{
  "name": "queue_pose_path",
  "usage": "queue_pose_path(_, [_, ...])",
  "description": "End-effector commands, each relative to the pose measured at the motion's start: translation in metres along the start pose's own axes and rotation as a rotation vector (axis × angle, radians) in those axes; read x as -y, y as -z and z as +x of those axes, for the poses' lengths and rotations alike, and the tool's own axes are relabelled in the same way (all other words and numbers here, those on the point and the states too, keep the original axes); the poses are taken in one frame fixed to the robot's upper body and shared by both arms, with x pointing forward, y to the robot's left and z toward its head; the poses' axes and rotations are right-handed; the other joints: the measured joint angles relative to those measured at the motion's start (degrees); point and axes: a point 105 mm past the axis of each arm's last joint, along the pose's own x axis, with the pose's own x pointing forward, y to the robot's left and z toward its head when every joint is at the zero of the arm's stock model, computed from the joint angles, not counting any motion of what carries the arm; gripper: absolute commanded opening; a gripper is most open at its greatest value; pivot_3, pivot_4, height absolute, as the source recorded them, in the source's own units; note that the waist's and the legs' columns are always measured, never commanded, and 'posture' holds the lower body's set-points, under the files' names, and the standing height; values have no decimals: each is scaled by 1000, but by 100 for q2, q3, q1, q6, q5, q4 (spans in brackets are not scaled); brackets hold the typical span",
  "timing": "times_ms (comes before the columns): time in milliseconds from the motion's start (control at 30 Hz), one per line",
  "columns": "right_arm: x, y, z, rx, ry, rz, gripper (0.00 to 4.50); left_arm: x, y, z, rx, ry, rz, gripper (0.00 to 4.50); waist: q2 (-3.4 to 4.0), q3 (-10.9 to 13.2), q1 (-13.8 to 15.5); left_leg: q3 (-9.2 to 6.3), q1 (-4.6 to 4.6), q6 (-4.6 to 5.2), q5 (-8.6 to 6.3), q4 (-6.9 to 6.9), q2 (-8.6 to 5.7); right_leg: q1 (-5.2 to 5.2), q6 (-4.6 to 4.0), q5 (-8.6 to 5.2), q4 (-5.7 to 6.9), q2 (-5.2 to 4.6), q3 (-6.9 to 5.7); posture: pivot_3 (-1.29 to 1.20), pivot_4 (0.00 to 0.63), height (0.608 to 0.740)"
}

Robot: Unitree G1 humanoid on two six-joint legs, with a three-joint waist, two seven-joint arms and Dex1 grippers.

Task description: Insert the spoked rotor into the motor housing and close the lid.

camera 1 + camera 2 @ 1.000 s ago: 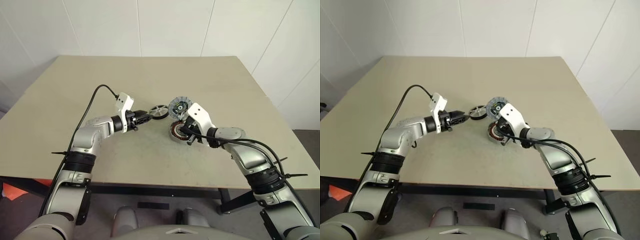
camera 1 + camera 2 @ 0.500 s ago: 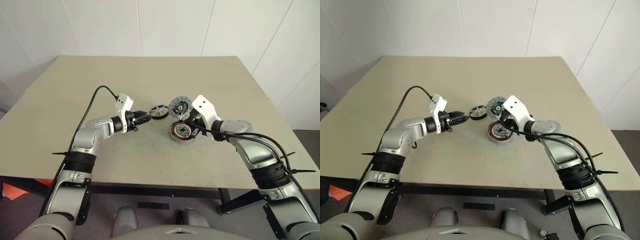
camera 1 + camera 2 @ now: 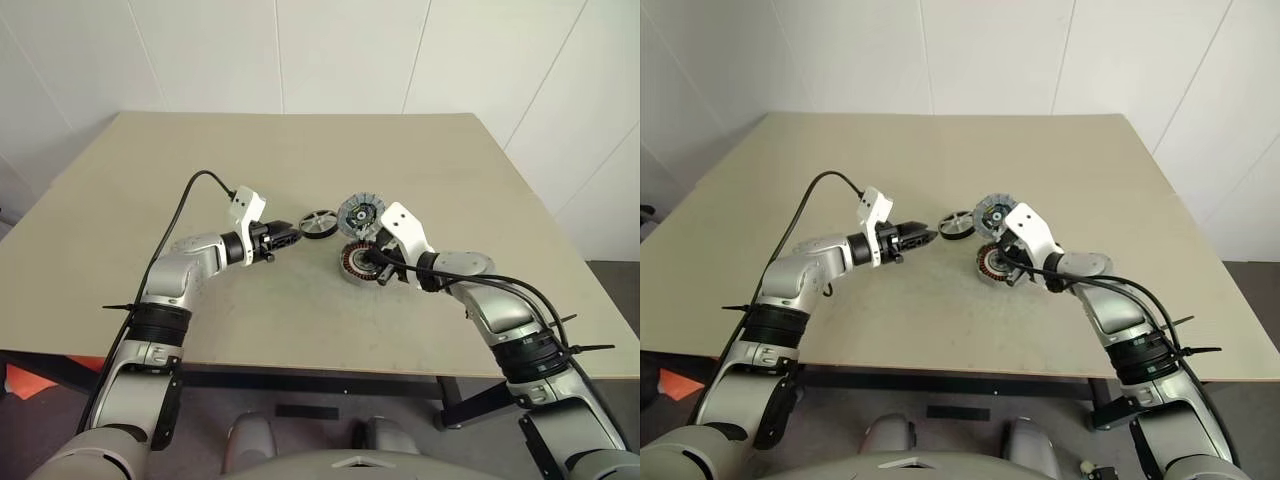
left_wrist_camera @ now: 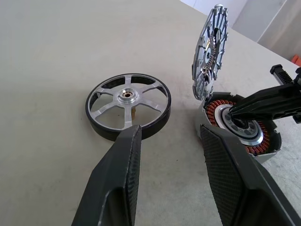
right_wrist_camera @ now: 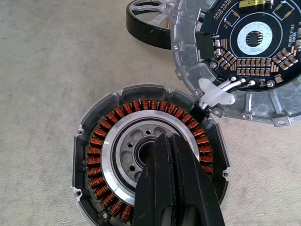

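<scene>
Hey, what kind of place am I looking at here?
Probably a robot test room or lab: a plain beige table against bare white wall panels, with only motor parts on it, a motor housing, its lid and a spoked rotor.

left gripper (image 4: 167, 141) jaws parted, seemingly empty, right gripper (image 5: 171, 155) jaws pressed together
</scene>
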Motion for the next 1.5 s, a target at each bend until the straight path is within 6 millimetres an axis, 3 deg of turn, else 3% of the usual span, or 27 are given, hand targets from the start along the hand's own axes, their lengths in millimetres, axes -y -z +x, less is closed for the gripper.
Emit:
queue_pose_path(33, [7,-28,-11,65,30,-76,23,0,-17,-2,45,0,44,2116,0,0,-1,0,-1,0,0,0,0,-1,0,0,-1,0,0,0,0,740])
queue_pose_path(233, [3,-40,-15,93,19,-96,23,0,-17,-2,45,-1,43,2116,1,0,-3,0,-2,0,0,0,1,-3,0,0,-2,2,0,0,0,740])
queue_pose_path(367, [-8,-21,-6,60,-25,-24,23,0,-18,-3,45,-3,44,2116,0,0,-1,0,-2,0,0,0,1,-2,0,0,-1,1,0,0,0,740])
queue_pose_path(467, [-15,18,7,-42,-35,44,23,0,-18,-4,44,-5,45,2116,0,0,-4,0,-2,0,0,-1,1,-3,0,0,-2,1,0,0,0,740])
queue_pose_path(533, [-14,29,9,-65,-28,51,23,-1,-18,-4,44,-7,46,2116,-4,-4,-5,1,-1,0,0,0,-1,-2,0,0,-3,0,1,0,0,740])
queue_pose_path(700, [-4,-1,-1,27,-12,-8,23,-2,-16,-5,42,-10,44,2116,-4,-5,4,1,20,-1,1,0,0,20,1,0,-2,-1,1,0,0,740])
queue_pose_path(867, [-6,-62,-19,186,-42,-128,23,-1,-17,-5,46,-7,42,2116,2,0,-16,1,8,0,3,0,0,10,0,0,-2,0,2,0,0,740])
queue_pose_path(933, [-10,-76,-23,200,-62,-193,23,-2,-18,-5,48,-10,41,2116,2,0,-28,1,6,0,3,-1,3,0,0,0,0,6,4,0,0,740])
queue_pose_path(1200, [-30,-101,-6,189,-138,-420,23,-21,-14,-15,30,-89,68,2116,1,0,-16,1,4,0,3,-5,7,-1,0,0,-1,10,3,0,0,740])
queue_pose_path(1400, [-35,-110,18,202,-162,-418,23,-26,-10,-21,28,-113,65,2116,1,0,-11,1,2,-1,3,-4,6,-2,-1,0,3,8,3,0,0,740])
queue_pose_path(1500, [-39,-106,28,194,-181,-406,883,-26,-5,-22,16,-126,65,2116,1,0,-16,1,-3,0,3,-4,6,-4,-1,0,-1,9,2,0,0,740])
